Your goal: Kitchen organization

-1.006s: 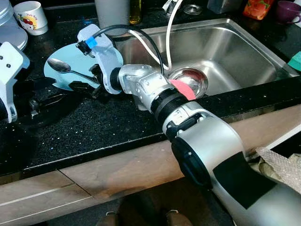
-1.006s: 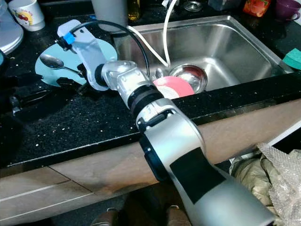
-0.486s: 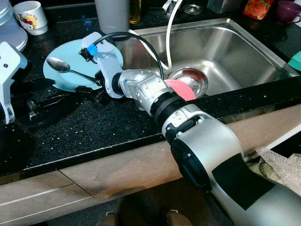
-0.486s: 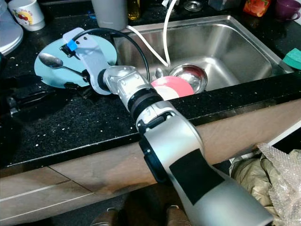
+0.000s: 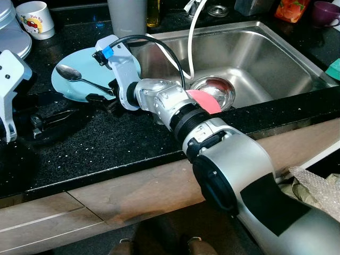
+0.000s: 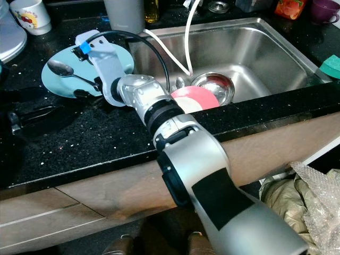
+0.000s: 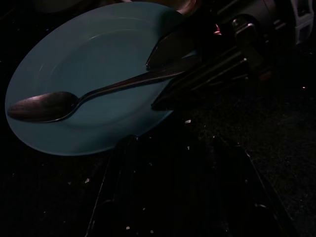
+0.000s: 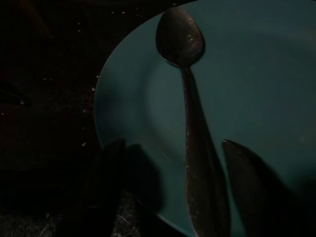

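Note:
A light blue plate lies on the black counter left of the sink, and a metal spoon rests on it. My right gripper reaches across to the plate's near edge. It is open, with the spoon handle running between its fingers, closer to one of them. My left gripper hovers above the counter just left of the plate, open and holding nothing. Its fingers point at the plate rim.
The steel sink holds a steel bowl and a pink disc. A white hose hangs into it. A cartoon mug, a grey canister, a purple cup and a green sponge stand around.
My right wrist has shifted slightly right and settled lower over the spoon handle. The left arm has barely moved.

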Robot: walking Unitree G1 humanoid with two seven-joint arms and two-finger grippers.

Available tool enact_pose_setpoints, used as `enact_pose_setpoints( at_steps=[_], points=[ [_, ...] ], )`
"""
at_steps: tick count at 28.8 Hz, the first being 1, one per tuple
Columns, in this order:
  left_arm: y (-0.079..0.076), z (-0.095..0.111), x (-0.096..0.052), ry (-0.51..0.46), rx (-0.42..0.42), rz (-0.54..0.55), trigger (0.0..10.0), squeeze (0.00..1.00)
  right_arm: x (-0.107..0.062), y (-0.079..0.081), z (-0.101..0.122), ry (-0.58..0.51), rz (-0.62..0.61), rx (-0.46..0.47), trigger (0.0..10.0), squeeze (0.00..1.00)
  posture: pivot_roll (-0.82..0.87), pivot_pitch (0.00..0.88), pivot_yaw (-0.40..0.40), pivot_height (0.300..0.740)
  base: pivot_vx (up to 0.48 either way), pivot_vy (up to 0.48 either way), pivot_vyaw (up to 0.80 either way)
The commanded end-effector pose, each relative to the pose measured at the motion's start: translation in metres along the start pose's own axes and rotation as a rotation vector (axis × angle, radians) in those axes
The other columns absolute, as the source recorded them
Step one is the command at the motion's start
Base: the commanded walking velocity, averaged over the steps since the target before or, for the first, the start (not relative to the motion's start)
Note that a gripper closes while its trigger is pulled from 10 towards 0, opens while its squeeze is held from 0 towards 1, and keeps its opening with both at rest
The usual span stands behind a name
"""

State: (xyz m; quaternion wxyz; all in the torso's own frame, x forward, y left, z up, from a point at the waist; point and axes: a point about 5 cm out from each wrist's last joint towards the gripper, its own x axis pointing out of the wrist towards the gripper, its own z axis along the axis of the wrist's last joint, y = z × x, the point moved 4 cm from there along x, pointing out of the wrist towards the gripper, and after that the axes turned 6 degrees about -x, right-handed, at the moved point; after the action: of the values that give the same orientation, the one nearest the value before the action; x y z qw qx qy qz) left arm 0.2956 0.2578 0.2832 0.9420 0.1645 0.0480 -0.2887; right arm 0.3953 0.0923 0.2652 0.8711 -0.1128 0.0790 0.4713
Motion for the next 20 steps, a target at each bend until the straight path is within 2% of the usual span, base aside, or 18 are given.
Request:
enact_pose_setpoints(
  at_steps=[1, 14, 20],
  points=[
    [-0.001, 0.004, -0.005, 0.008, 0.021, -0.008, 10.0, 0.00, 0.002, 0.003, -0.008, 0.026, 0.009, 0.033, 0.0, 0.00, 0.07, 0.198, -0.032, 0.740, 0.000, 0.000, 0.00],
    [-0.001, 0.005, -0.005, 0.013, 0.023, -0.012, 10.0, 0.00, 0.001, 0.002, 0.004, -0.013, 0.004, 0.057, 0.0, 0.00, 0.07, 0.193, -0.032, 0.740, 0.000, 0.000, 0.00],
    [0.001, 0.012, -0.005, -0.019, 0.019, -0.015, 10.0, 0.00, -0.006, -0.004, 0.034, -0.122, -0.005, 0.127, 0.0, 0.00, 0.08, 0.186, -0.025, 0.740, 0.000, 0.000, 0.00]
  ],
)
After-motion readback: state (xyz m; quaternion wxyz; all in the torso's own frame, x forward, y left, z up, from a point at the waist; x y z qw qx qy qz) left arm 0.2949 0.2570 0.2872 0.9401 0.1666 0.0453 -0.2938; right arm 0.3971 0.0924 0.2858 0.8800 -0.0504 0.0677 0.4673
